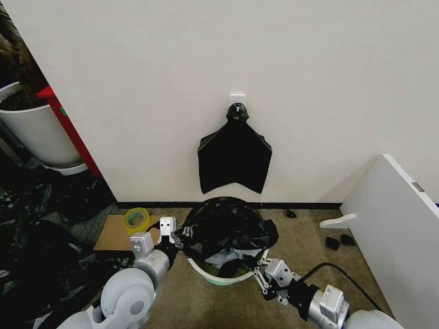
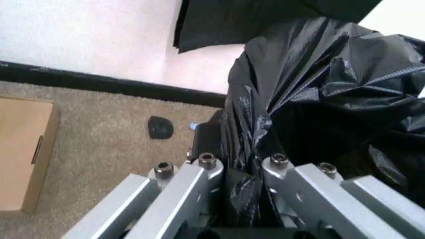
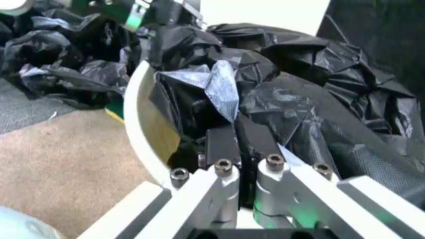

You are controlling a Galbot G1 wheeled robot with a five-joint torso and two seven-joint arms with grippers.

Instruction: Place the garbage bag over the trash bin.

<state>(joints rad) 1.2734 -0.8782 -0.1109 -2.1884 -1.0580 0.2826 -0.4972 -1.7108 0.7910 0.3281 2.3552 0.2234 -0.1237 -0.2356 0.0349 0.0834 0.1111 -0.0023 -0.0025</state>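
The garbage bag (image 1: 226,229) is a wrinkled glossy black sack bunched over the top of the trash bin (image 1: 206,273), whose white rim shows below it at the front. My left gripper (image 1: 176,237) is at the bag's left side, shut on a fold of plastic. In the left wrist view that gripper (image 2: 240,172) has bag film (image 2: 319,84) pinched between its fingers. My right gripper (image 1: 259,264) is at the bin's front right, shut on the bag's edge. The right wrist view shows this gripper (image 3: 240,142) clamping the film just inside the bin's rim (image 3: 138,124).
A flat black shield-shaped bundle (image 1: 234,156) hangs on the wall behind the bin. A cardboard box (image 1: 116,238) with a tape roll (image 1: 136,219) lies to the left, beside black sheeting (image 1: 34,240) and a big white tub (image 1: 34,130). A white panel (image 1: 398,226) stands on the right.
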